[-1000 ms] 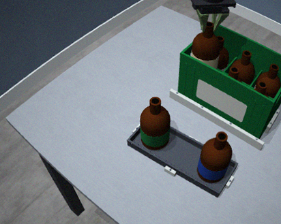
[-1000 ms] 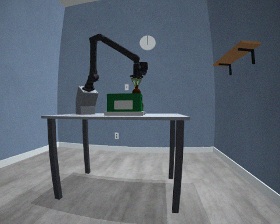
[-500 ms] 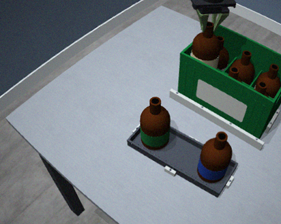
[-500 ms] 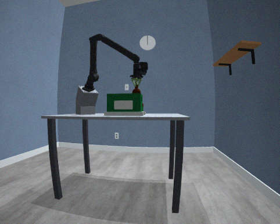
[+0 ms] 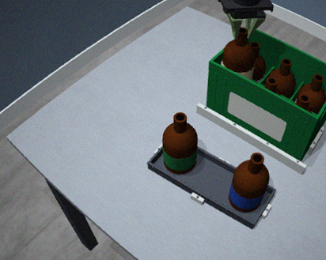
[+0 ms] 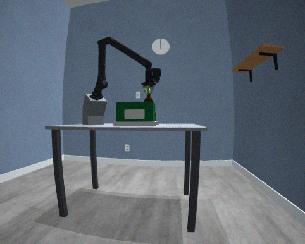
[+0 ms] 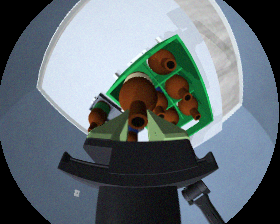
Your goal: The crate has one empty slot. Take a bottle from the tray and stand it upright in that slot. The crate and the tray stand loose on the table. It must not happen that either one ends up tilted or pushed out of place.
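My gripper (image 5: 243,28) (image 6: 148,92) (image 7: 138,112) is shut on the neck of a brown bottle with a white label (image 5: 238,55) (image 7: 139,96). It holds the bottle upright, partly lowered into the near left corner slot of the green crate (image 5: 254,100) (image 6: 121,112) (image 7: 203,87). The bottle's shoulders stand above the crate's rim. Several other brown bottles (image 5: 283,78) fill the crate's other slots. On the grey tray (image 5: 209,178) stand a green-labelled bottle (image 5: 179,144) and a blue-labelled bottle (image 5: 250,183).
A white rail (image 5: 247,140) lies along the crate's front side. The arm's grey base (image 6: 93,110) stands at the table's back left. The table edge runs close behind and to the right of the crate.
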{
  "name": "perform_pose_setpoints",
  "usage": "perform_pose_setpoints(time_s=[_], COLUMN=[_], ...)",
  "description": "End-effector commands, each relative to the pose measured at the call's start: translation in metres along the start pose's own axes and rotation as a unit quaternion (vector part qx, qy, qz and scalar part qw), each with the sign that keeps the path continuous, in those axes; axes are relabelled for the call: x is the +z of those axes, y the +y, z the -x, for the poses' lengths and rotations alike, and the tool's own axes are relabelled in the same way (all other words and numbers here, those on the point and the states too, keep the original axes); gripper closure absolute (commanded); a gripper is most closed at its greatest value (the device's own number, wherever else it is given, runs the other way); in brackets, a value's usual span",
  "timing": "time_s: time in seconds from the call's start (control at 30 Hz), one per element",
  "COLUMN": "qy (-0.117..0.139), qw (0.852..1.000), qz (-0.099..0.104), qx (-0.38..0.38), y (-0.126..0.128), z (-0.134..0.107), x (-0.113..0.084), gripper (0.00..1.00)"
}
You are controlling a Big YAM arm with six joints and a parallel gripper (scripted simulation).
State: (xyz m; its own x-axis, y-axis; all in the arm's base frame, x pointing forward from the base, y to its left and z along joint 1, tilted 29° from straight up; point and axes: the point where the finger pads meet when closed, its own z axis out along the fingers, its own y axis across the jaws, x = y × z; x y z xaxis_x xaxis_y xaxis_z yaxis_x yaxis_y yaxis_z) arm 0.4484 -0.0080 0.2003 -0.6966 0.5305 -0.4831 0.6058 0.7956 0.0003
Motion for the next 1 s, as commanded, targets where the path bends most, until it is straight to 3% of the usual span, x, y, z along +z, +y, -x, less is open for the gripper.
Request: perform_pose_setpoints(time_s=[0.0,0.1,0.13,0.27,0.53,0.67,0.7,0.83,0.97], qy=[-0.005,-0.005,-0.022,-0.001,-0.013,-0.005,-0.011,-0.004,-0.013], qw=[1.000,1.000,1.000,1.000,1.000,1.000,1.000,1.000,1.000], qz=[0.003,0.003,0.020,-0.001,0.008,0.003,0.013,0.004,0.009], qx=[-0.001,-0.001,0.002,-0.002,0.004,-0.001,-0.008,-0.004,0.003], y=[0.003,0.002,0.011,0.000,0.004,0.002,0.012,0.005,0.003], z=[0.008,0.007,0.019,0.004,0.016,0.007,0.007,0.005,0.013], x=[0.004,0.005,-0.013,0.014,0.013,0.023,0.015,0.028,0.024], gripper=[1.00,1.00,1.00,1.00,1.00,1.00,1.00,1.00,1.00])
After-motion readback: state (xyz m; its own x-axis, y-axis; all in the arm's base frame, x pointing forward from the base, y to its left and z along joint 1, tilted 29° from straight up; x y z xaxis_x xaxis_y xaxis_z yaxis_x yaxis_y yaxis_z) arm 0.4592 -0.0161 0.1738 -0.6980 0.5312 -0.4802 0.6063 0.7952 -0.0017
